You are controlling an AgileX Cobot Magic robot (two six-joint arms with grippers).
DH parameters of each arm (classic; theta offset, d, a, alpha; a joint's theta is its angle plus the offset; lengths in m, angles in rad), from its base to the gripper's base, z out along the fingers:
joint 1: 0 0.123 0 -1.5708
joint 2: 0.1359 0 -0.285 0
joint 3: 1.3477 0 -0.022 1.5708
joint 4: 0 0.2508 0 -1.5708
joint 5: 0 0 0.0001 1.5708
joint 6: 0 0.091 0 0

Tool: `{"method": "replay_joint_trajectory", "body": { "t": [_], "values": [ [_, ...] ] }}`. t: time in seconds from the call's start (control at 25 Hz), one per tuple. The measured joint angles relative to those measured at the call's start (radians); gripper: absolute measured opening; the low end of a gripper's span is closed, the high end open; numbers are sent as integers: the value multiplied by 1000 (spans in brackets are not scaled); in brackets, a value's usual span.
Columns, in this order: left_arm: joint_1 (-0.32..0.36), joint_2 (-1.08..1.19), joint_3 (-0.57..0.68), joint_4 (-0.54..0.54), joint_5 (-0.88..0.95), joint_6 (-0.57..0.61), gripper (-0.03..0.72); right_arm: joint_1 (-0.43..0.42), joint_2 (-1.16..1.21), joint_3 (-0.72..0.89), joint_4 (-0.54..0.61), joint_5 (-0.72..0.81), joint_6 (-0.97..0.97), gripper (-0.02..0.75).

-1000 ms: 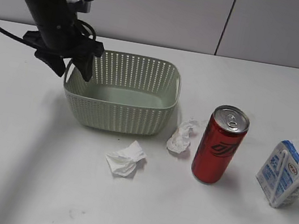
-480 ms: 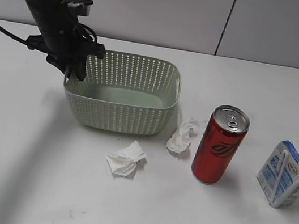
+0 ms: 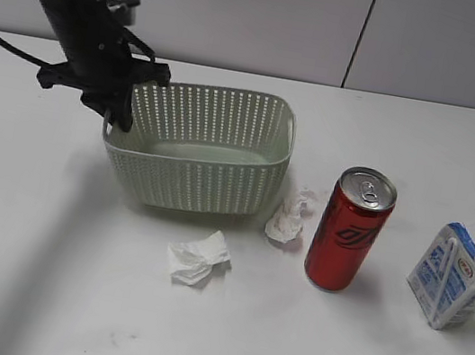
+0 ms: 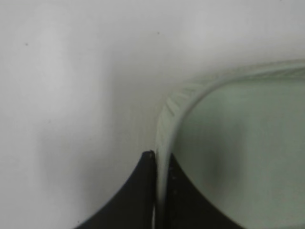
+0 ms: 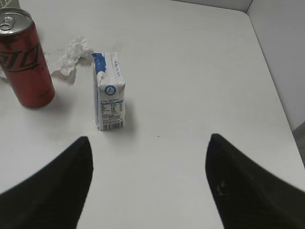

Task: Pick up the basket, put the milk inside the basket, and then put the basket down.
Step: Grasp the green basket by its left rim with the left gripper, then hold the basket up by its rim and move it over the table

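The pale sage-green basket is in the exterior view, left of centre. My left gripper is shut on the basket's left rim; the left wrist view shows the rim pinched between the two black fingers. The milk stands upright at the far right of the table. In the right wrist view the milk is ahead and left of my open, empty right gripper. The right arm does not show in the exterior view.
A tall red soda can stands between basket and milk, also in the right wrist view. One crumpled tissue lies in front of the basket, another beside the can. The table's right edge is well away from the milk.
My left gripper has closed on the basket's left rim; the basket has shifted slightly right. The tissue, can and milk have not moved.
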Motion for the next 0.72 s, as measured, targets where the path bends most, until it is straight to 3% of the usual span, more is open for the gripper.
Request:
{"method": "replay_joint_trajectory", "body": {
  "t": [0.24, 0.36, 0.72],
  "values": [
    [-5, -137, 10, 48, 56, -26, -1, 0, 0, 0, 0, 0, 0, 576],
    [-13, -238, 83, 64, 49, -28, -2, 0, 0, 0, 0, 0, 0, 576],
    [-16, -553, 540, 42, -127, -28, -2, 0, 0, 0, 0, 0, -1, 576]
  ]
}}
